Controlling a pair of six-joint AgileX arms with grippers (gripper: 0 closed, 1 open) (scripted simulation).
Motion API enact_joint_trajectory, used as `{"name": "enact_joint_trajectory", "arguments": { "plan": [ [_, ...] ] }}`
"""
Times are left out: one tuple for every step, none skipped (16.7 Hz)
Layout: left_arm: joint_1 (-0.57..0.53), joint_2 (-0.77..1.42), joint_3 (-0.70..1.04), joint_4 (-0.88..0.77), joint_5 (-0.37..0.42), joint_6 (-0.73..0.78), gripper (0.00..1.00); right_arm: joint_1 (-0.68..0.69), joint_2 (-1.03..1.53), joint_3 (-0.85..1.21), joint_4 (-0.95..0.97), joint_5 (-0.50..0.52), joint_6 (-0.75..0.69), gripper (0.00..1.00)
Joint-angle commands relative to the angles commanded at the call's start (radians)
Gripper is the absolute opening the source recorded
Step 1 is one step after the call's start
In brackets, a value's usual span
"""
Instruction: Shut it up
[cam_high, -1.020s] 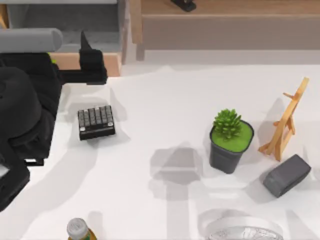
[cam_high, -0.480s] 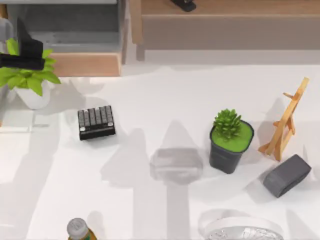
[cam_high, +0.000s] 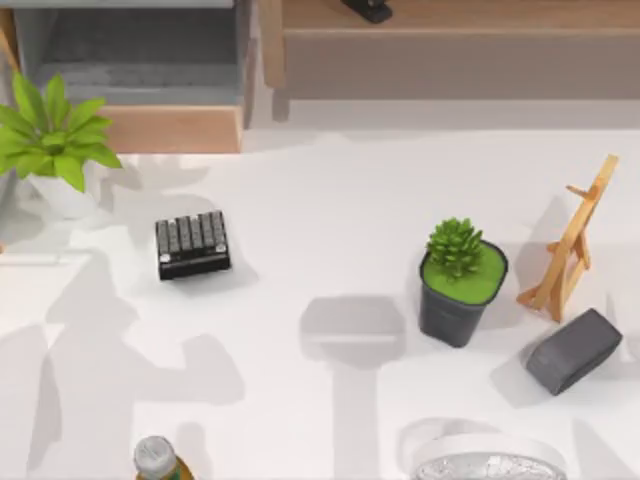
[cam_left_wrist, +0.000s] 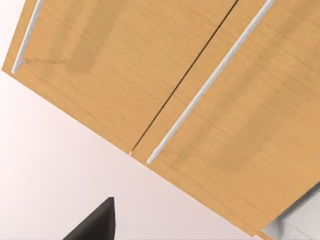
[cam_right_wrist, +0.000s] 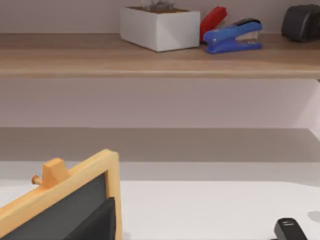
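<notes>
The cabinet door sits open, so swing it shut; I cannot tell if either claw is apart or together.

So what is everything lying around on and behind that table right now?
cabinet: one, grey inside with tan wood, its door swung open, at the table's back left
shelf: one, long brown wood, at the back right
leafy plant: one, green in a white pot, far left
keypad: one, black with grey keys, left of centre
succulent: one, green in a dark grey pot, right of centre
easel: one, tan wood, far right
grey block: one, dark grey, front right
bottle: one, grey cap, front edge
white round thing: one, front edge, cut off
stapler: one, blue, on the shelf
white box: one, on the shelf
left hand: dark fingertip, near a wooden panel
</notes>
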Motion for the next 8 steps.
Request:
{"name": "enact_joint_trajectory", "arguments": {
  "plan": [
    [0.06,0.036,-0.005,0.036,0.062,0.075,1.0,0.0,0.0,0.0,0.0,0.0,0.0,1.0],
    [0.114,0.073,-0.01,0.07,0.122,0.147,1.0,0.0,0.0,0.0,0.0,0.0,0.0,1.0],
    [0.163,0.113,-0.012,0.1,0.181,0.216,1.0,0.0,0.0,0.0,0.0,0.0,0.0,1.0],
    [0.205,0.154,-0.013,0.127,0.237,0.282,1.0,0.0,0.0,0.0,0.0,0.0,0.0,1.0],
    [0.239,0.197,-0.012,0.151,0.29,0.343,1.0,0.0,0.0,0.0,0.0,0.0,0.0,1.0],
    [0.266,0.24,-0.009,0.17,0.34,0.4,1.0,0.0,0.0,0.0,0.0,0.0,0.0,1.0],
    [0.285,0.283,-0.003,0.186,0.386,0.452,1.0,0.0,0.0,0.0,0.0,0.0,0.0,1.0],
    [0.299,0.323,0.003,0.199,0.426,0.498,1.0,0.0,0.0,0.0,0.0,0.0,0.0,1.0]
  ]
}}
